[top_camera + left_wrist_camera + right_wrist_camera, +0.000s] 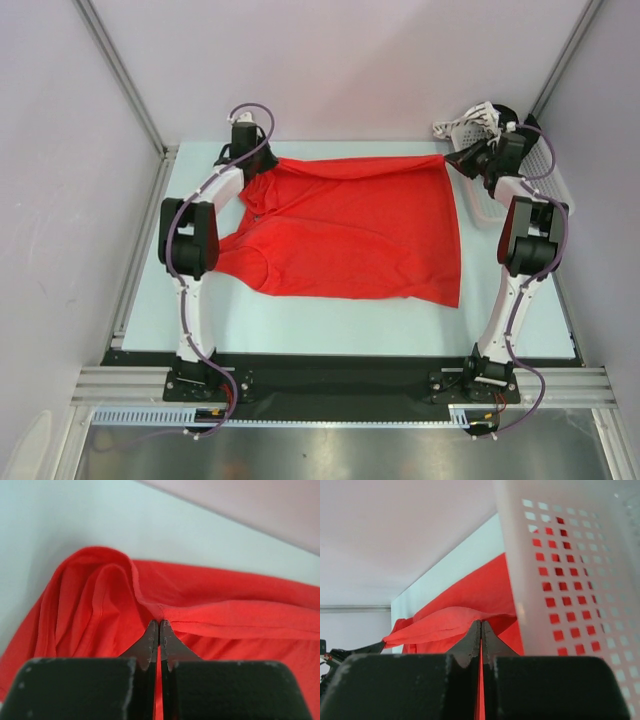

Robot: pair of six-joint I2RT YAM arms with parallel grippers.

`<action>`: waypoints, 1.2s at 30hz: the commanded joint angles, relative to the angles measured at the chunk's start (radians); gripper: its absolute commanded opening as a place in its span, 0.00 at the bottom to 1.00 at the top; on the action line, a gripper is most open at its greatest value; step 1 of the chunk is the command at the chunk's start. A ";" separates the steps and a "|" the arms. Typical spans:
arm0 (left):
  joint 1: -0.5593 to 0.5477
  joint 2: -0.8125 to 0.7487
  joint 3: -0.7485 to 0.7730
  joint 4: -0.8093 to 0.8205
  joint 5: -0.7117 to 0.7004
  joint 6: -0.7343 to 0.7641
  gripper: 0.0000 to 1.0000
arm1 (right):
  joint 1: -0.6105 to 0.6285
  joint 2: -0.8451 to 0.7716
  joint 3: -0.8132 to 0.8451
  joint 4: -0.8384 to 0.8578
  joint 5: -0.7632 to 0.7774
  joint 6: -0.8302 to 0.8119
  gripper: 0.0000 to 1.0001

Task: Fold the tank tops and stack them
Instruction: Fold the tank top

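Pinching a seamed edge of the red tank top (225, 595) between the pressed-together tips of the left gripper (159, 623). Clamped likewise on a bunched corner at the right gripper (481, 623).

Only from the right wrist: red showing through the holes of the white mesh basket (570, 555) just beside; inside it or behind it, impossible to tell.

Only from above: pulled taut along the far edge between both grippers, spread forward over the pale table (330, 325), scooped armhole at left. Partly hidden under the left arm (195, 235).

Bright, plain, thin, softly creased.
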 commanded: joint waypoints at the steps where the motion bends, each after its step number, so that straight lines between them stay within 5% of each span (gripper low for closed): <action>1: 0.003 -0.105 -0.059 -0.034 0.031 0.006 0.00 | -0.014 -0.084 -0.050 -0.013 0.041 -0.022 0.00; 36: -0.049 -0.247 -0.372 -0.087 -0.028 0.009 0.00 | 0.040 -0.290 -0.306 -0.156 0.311 -0.127 0.00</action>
